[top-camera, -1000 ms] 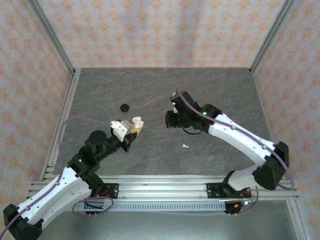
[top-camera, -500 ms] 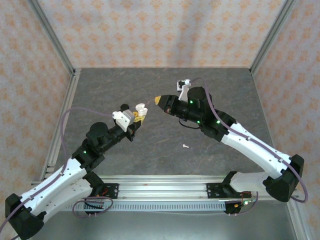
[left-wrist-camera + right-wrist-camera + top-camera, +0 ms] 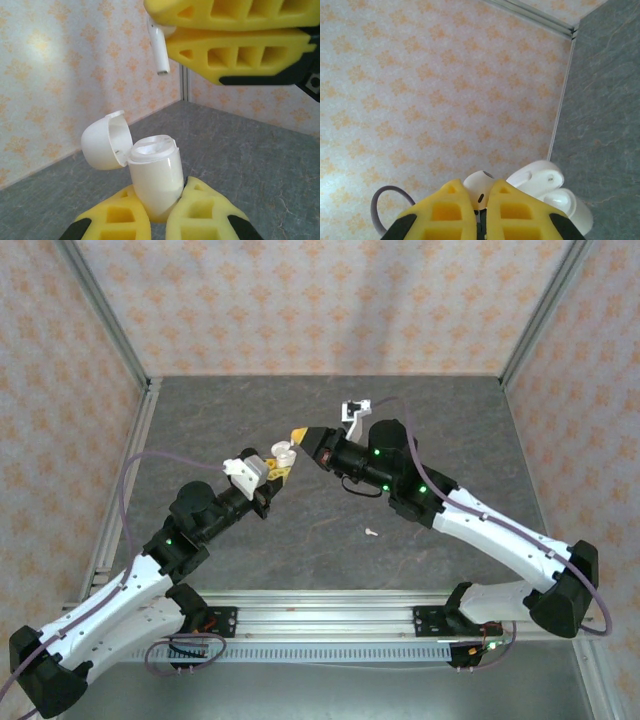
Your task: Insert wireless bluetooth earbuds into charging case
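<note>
The white charging case (image 3: 155,177) stands upright with its lid (image 3: 102,140) flipped open, and my left gripper (image 3: 160,220) is shut on its lower end. From above, the case (image 3: 283,452) hangs over the table's middle. My right gripper (image 3: 300,436) is shut on one white earbud (image 3: 159,45), whose stem points down just above and slightly right of the case's open top, apart from it. In the right wrist view the earbud (image 3: 481,185) sits between the yellow fingers, with the case (image 3: 555,197) just beyond. A second earbud (image 3: 371,533) lies on the table.
The grey stone-look table (image 3: 440,430) is enclosed by patterned walls (image 3: 320,300) at the back and on both sides. An aluminium rail (image 3: 330,615) runs along the near edge by the arm bases.
My right gripper has swung left and up with the earbud until it hangs right over the case. My left gripper has lifted the open case slightly towards it.
</note>
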Controlling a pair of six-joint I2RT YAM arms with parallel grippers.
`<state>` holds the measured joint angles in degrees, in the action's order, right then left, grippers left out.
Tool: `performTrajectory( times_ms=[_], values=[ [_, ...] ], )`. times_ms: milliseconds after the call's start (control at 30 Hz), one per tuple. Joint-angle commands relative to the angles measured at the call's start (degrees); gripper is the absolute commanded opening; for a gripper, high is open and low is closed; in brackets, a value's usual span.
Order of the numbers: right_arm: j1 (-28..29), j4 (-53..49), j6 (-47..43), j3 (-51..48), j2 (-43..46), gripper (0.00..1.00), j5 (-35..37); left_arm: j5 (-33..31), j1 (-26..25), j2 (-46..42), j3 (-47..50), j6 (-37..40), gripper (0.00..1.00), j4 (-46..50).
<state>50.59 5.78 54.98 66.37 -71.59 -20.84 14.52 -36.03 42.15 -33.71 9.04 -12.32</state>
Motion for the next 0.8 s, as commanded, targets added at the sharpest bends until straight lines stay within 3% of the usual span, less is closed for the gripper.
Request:
performTrajectory(
  times_ms=[0, 767],
  values=[
    [1.3, 4.9, 1.8, -1.0, -0.5, 0.1, 0.8, -0.6, -0.5, -0.6, -1.7, -0.1, 0.0, -2.2],
    [2.4, 5.6, 5.0, -3.1, -2.1, 0.1, 2.8, -3.1, -0.5, -1.3, -1.5, -0.1, 0.0, -3.6]
  ],
)
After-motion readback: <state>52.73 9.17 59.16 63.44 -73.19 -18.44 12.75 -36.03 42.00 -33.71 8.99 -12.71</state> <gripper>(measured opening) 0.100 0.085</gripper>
